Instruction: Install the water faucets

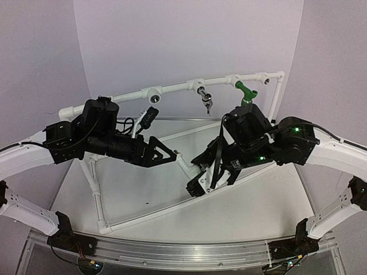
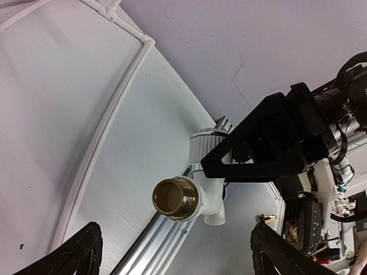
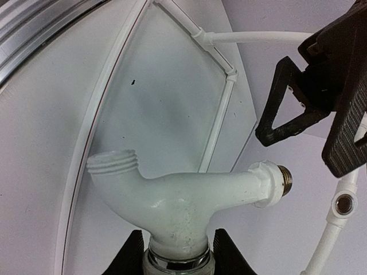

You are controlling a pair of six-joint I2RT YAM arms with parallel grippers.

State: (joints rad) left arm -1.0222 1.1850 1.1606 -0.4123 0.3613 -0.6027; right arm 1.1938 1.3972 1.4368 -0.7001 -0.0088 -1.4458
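White faucet (image 3: 183, 200), brass end aimed at left claw (image 1: 171, 156)

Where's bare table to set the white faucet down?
Table is bare between the frame's front pipe and the near metal rail, and inside the frame by the left arm. Crowded mid-table, where the right arm holds the faucet beside it.

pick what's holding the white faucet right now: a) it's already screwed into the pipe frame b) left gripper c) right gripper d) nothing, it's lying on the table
C: the right wrist view shows the white faucet clamped at its base in the right gripper, clear of the table, while the left gripper is open with nothing between its fingers.
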